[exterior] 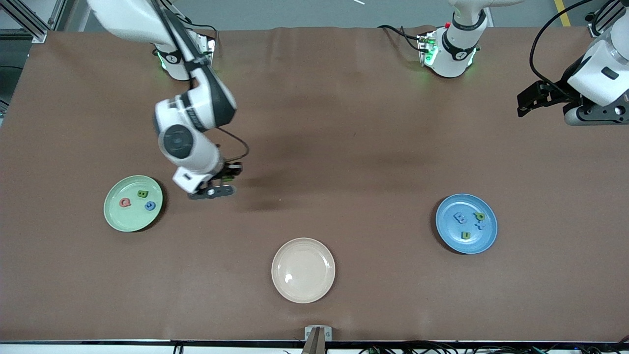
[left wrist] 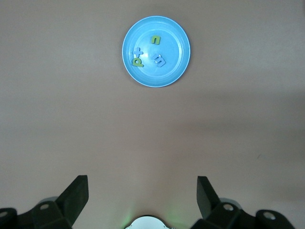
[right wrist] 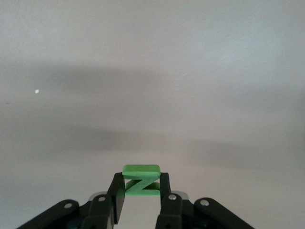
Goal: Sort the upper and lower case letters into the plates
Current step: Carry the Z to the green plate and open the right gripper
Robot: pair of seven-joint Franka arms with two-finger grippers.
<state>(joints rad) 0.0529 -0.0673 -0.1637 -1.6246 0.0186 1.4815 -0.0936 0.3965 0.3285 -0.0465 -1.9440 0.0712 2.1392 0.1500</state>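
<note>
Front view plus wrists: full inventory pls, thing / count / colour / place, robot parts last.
Green plate: 1, pale mint, toward the right arm's end of the table; holds three letters, red, green, blue.
Blue plate: 1, medium blue, toward the left arm's end; holds four small letters, blue and yellow-green.
Beige plate: 1, cream, between the other two and nearest the front camera; nothing in it.
Z letter: 1, green, pinched in the right gripper.
Table: 1, brown cover.
Right gripper: shut on the Z letter, over bare table beside the green plate.
Left gripper: open, empty, waiting above the left arm's end of the table.
</note>
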